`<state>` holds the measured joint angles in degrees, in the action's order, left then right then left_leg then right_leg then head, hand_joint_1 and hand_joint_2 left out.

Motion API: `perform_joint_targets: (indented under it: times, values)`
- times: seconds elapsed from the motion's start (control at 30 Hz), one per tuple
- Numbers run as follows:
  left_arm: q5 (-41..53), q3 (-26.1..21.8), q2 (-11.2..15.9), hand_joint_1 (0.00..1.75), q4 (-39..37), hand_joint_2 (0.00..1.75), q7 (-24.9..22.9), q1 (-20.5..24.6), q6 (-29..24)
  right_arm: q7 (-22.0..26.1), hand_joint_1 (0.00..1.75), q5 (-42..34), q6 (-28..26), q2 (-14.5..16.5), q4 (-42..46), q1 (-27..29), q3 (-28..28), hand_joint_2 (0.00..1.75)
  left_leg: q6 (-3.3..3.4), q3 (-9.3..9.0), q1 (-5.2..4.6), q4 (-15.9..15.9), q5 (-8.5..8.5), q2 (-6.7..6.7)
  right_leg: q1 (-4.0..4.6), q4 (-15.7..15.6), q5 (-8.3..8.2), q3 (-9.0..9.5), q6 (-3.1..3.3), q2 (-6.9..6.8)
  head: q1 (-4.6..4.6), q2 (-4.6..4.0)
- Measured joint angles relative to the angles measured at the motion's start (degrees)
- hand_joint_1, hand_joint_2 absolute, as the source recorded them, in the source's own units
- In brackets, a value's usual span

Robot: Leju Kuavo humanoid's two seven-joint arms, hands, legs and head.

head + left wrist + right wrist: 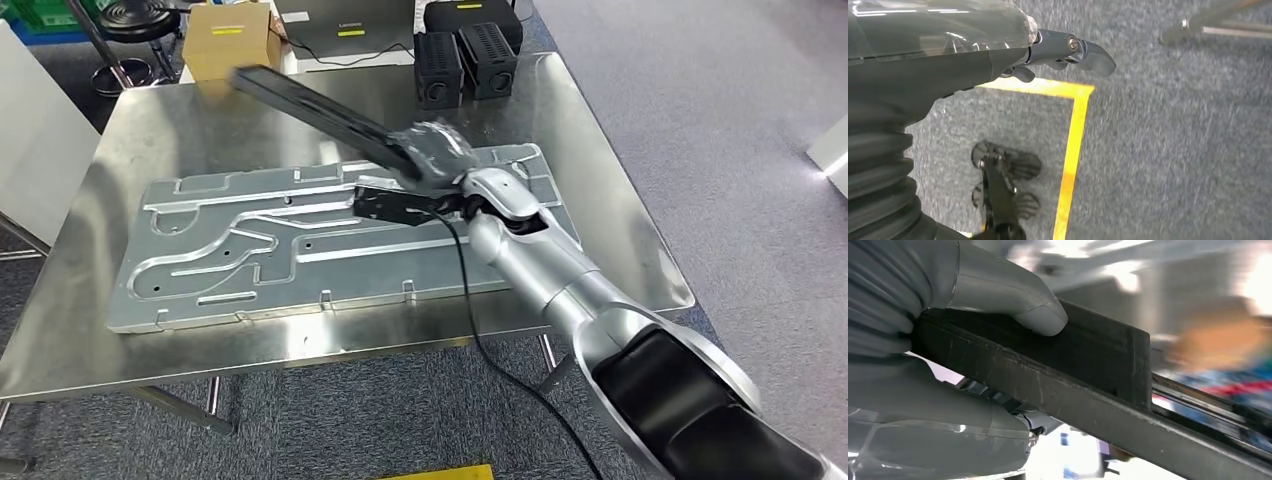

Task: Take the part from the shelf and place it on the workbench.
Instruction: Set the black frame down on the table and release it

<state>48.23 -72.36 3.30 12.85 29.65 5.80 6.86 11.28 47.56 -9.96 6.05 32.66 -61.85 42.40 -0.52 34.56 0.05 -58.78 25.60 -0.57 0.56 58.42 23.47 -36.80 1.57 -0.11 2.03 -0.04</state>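
Observation:
My right hand (pixel 438 152) grips one end of a long black bar-shaped part (pixel 310 103). The part slants up and away to the left above the steel workbench (pixel 120 140), clear of its surface. In the right wrist view the thumb (pixel 1013 295) presses on the part (pixel 1088 375) and the fingers wrap it from the other side. A large stamped silver panel (pixel 300 250) lies flat on the workbench under the hand. In the left wrist view my left hand (pixel 1068 50) hangs over the carpet with nothing in it, fingers curled.
Two black boxes (pixel 465 62) and a cardboard box (pixel 230 40) stand at the workbench's far edge, with a laptop (pixel 345 25) behind. A black cable (pixel 490 350) hangs from my right wrist. Yellow floor tape (pixel 1073 145) marks the carpet.

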Motion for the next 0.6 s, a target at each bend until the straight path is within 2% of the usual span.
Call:
perform_joint_targets:
  times: [0.07, 0.13, 0.17, 0.2, 0.23, 0.3, 0.33, 0.37, 0.4, 0.5, 0.53, 0.6]
  values:
    - [0.2, 0.0, 0.0, 0.0, 0.0, 1.75, 0.3, 0.1, 0.3, -2.3, 1.71, 3.3, -0.3, -1.1, -2.7, 0.0, 0.0, 1.75, -0.45, 1.57, 0.07, -3.8, 2.33, 0.12, -0.23, -0.7, -0.11, 0.62, 0.29, -0.1, 0.02, 0.0]
    - [0.2, 0.0, 0.1, 0.0, 0.0, 1.75, 0.7, 0.3, 0.7, -4.2, 1.71, 6.5, -0.4, -1.8, -4.9, 0.1, 0.2, 1.75, -0.87, 5.1, 0.32, -11.2, 5.48, 0.19, -0.27, -0.7, 0.0, 0.82, 0.53, -0.08, 0.03, 0.0]
    - [0.2, 0.0, 0.1, 0.0, 0.0, 1.75, 1.0, 0.3, 0.9, -5.1, 1.71, 8.1, -0.3, -2.1, -5.9, 0.3, 0.3, 1.75, -1.09, 6.7, 0.49, -14.2, 6.21, 0.2, -0.3, -0.7, 0.09, 0.87, 0.57, -0.02, 0.03, 0.0]
    - [0.1, 0.0, 0.1, 0.0, 0.0, 1.75, 1.3, 0.4, 1.2, -6.0, 1.71, 9.6, -0.2, -2.4, -6.7, 0.6, 0.4, 1.75, -1.31, 7.53, 0.68, -15.3, 5.89, 0.21, -0.36, -0.6, 0.2, 0.93, 0.54, 0.05, 0.04, 0.0]
    - [0.0, 0.0, 0.1, 0.0, 0.0, 1.75, 1.6, 0.4, 1.4, -6.8, 1.71, 11.0, -0.1, -2.7, -7.6, 0.9, 0.6, 1.75, -1.52, 7.3, 0.89, -14.2, 4.51, 0.23, -0.47, -0.4, 0.37, 1.01, 0.4, 0.13, 0.04, 0.0]
    - [-0.1, 0.1, 0.1, 0.0, 0.0, 1.75, 2.2, 0.7, 1.7, -7.7, 1.71, 13.7, 0.0, -3.4, -8.9, 1.4, 1.0, 1.75, -1.85, 4.36, 1.29, -7.2, 0.35, 0.29, -0.73, 0.1, 0.96, 1.14, -0.11, 0.22, 0.04, 0.0]
    - [-0.1, 0.1, 0.1, 0.0, 0.0, 1.75, 2.5, 0.9, 1.8, -7.8, 1.71, 15.0, 0.0, -3.8, -9.4, 1.6, 1.3, 1.75, -1.85, 2.76, 1.29, -3.7, -0.98, 0.27, -0.77, 0.5, 1.25, 1.08, -0.42, 0.28, 0.06, 0.0]
    - [-0.1, 0.1, 0.1, 0.0, 0.0, 1.75, 2.8, 1.0, 1.9, -7.7, 1.71, 16.5, 0.0, -4.1, -9.9, 1.7, 1.6, 1.75, -1.64, 1.71, 1.22, -1.4, -1.53, 0.26, -0.77, 0.7, 1.42, 0.95, -0.75, 0.34, 0.08, 0.0]
    - [-0.1, 0.1, 0.1, 0.0, 0.0, 1.75, 3.1, 1.2, 1.9, -7.3, 1.71, 17.9, -0.1, -4.3, -10.2, 2.0, 2.0, 1.75, -1.33, 1.31, 1.07, -0.6, -1.33, 0.23, -0.74, 0.8, 1.48, 0.83, -1.02, 0.39, 0.09, 0.0]
    - [-0.2, 0.2, 0.1, 0.0, 0.0, 1.75, 3.6, 1.4, 1.8, -6.5, 1.71, 22.0, -0.8, -4.8, -11.1, 3.3, 3.2, 1.75, -0.07, 1.04, 1.0, -0.1, -1.26, 0.21, -0.8, 1.1, 1.83, 0.67, -1.8, 0.39, 0.08, 0.0]
    - [-0.2, 0.2, 0.1, 0.0, 0.0, 1.75, 3.7, 1.5, 1.7, -6.5, 1.71, 23.0, -1.3, -4.8, -11.3, 3.7, 3.5, 1.75, 0.29, 0.89, 1.07, 0.1, -1.33, 0.23, -0.84, 2.1, 2.53, 0.28, -2.04, 0.36, 0.07, 0.0]
    - [-0.3, 0.2, 0.1, 0.0, 0.0, 1.75, 3.8, 1.7, 1.6, -6.5, 1.71, 24.5, -2.9, -4.8, -11.5, 4.2, 4.1, 1.75, 0.85, 0.67, 1.06, 0.3, -1.35, 0.27, -0.95, 7.4, 5.24, -2.21, -2.33, 0.33, 0.05, 0.0]
